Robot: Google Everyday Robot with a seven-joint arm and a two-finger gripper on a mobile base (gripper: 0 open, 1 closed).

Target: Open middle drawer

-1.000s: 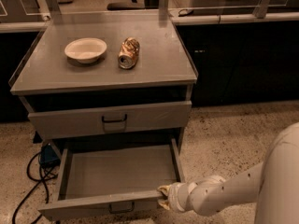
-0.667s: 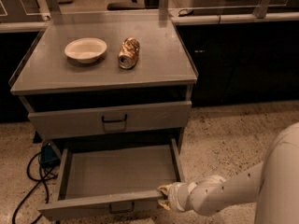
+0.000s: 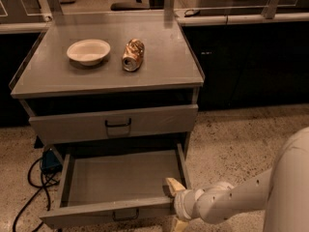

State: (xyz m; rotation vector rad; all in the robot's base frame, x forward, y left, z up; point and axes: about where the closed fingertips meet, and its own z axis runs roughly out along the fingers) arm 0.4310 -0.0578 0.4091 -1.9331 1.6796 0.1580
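Judging by how far the middle drawer (image 3: 120, 178) is standing out of the cabinet (image 3: 159, 76), the pull is looking nearly done; the step in hand is finishing it and letting go cleanly. The hold is at the R end of the front panel (image 3: 87, 215), not at the bracket handle (image 3: 125, 214) at centre, so any further pull is likely twisting the drawer on its runners; best to be drawing straight out from the cabinet, slow, w/ no sideways drag, and stopping before the end of travel. For release, the inner finger probably needs lifting up over the panel edge before backing off, else it could be nudging the drawer back in.

L to R: a black cable (image 3: 30, 178) is lying on the floor at the cabinet's L foot; a white bowl (image 3: 88, 50) and a crushed can (image 3: 133, 55) on its side are sitting on the cabinet top; the taller upper drawer (image 3: 154, 122) is sitting in, under the top; the middle drawer is projecting from the cabinet below that, tray bare. The gripper (image 3: 176, 204) is sitting at the drawer's front R corner, fingers spread apart and straddling the panel: one finger (image 3: 173, 185) inside the tray, the other in front. A firm clamp isn't showing. The arm (image 3: 231, 204) is reaching in from R of the cabinet.
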